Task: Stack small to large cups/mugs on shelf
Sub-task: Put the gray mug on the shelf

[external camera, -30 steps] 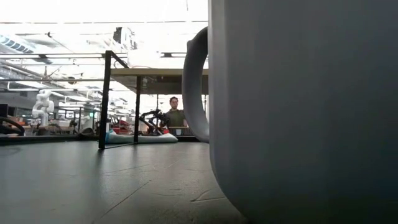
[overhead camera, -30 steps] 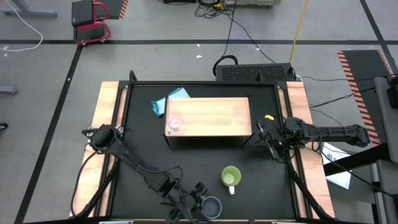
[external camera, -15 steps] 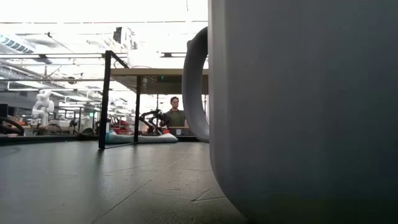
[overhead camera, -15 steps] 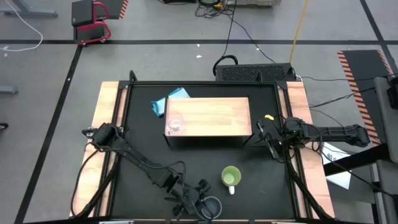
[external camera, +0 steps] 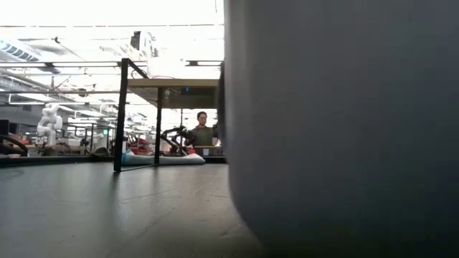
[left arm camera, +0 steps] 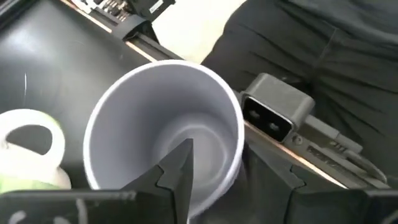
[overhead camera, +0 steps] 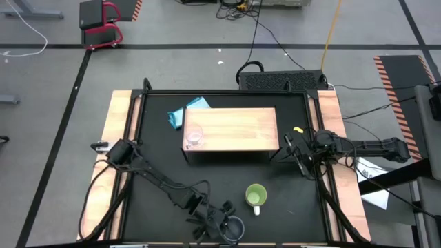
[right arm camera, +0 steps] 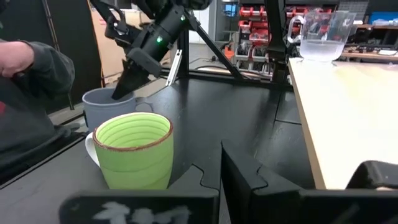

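Note:
The grey-blue mug [overhead camera: 234,230] stands upright on the black table close to its near edge and fills the low view [external camera: 337,122]. My left gripper [overhead camera: 225,222] is open over the mug's rim, one finger inside and one outside [left arm camera: 217,157]. The green mug [overhead camera: 256,195] with its white handle stands on the table to the right of it. The clear glass cup [overhead camera: 193,136] stands on the left end of the wooden shelf [overhead camera: 238,127]. My right gripper [overhead camera: 292,147] waits shut at the table's right side. My left gripper straddles the grey-blue mug's wall at the rim [left arm camera: 233,134]. One finger [left arm camera: 180,171] reaches down inside the hollow and the other [left arm camera: 280,186] stands outside. The fingers come slanting down from the table's left. The mug's base stays on the table; which finger presses it I cannot tell.
A blue cloth [overhead camera: 186,110] lies behind the shelf's left end. A small grey camera [left arm camera: 273,112] sits at the near edge right beside the grey-blue mug. A person's dark sleeve [right arm camera: 31,68] shows at the near side of the table.
My left gripper has sunk and gone toward the grey-blue mug, bringing one finger down into it. In the low view the mug has shifted a little toward the picture's left, and its handle has gone out of sight.

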You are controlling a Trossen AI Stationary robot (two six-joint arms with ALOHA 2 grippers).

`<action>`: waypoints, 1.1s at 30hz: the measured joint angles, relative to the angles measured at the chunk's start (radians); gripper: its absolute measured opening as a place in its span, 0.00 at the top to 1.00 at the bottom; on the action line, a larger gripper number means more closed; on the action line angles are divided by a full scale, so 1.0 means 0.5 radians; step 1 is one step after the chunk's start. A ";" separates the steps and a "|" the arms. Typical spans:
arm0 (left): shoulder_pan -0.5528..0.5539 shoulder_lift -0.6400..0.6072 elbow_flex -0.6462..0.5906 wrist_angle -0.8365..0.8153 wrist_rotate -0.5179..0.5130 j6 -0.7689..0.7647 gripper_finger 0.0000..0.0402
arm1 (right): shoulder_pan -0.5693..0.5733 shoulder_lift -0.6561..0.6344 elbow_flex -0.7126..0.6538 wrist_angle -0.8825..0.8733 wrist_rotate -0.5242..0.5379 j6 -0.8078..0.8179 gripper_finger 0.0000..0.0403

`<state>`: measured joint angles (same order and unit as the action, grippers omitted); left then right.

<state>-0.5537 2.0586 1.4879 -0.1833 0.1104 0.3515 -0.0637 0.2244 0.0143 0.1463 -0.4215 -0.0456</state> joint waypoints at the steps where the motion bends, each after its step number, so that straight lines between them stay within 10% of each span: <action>1: 0.002 0.001 0.000 0.003 -0.004 -0.004 0.66 | 0.000 0.001 0.000 -0.005 0.000 0.005 1.00; 9: 0.008 0.001 0.000 0.002 -0.005 -0.011 0.68 | 0.000 0.003 0.000 -0.002 0.000 0.013 1.00; 19: 0.008 0.001 0.000 -0.002 -0.004 -0.030 0.97 | 0.000 0.003 0.000 -0.002 0.000 0.014 1.00; 33: -0.009 -0.039 0.000 -0.119 -0.236 0.009 0.98 | 0.000 0.003 0.000 -0.003 -0.001 0.015 1.00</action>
<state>-0.5580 2.0390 1.4879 -0.2428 -0.0074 0.3562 -0.0635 0.2260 0.0143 0.1448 -0.4217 -0.0380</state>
